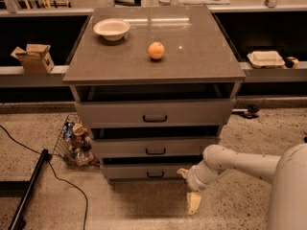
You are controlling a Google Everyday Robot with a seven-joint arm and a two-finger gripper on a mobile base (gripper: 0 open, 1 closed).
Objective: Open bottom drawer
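Bottom drawer (139,171) up-left of the tool (194,202), seemingly apart from it, tool low over the floor (139,210), cannot tell its grip state

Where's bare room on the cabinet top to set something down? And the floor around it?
Cabinet top: the right half is free, from the orange to the right edge, plus the strip along the front edge. The back-left corner holds the bowl. Floor: the left side is crowded by the wire basket; the pincer hangs low, front-right of the bottom drawer.

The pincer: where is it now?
In the camera view, the pincer hangs low near the floor, right of the bottom drawer and below it, not touching its black handle.
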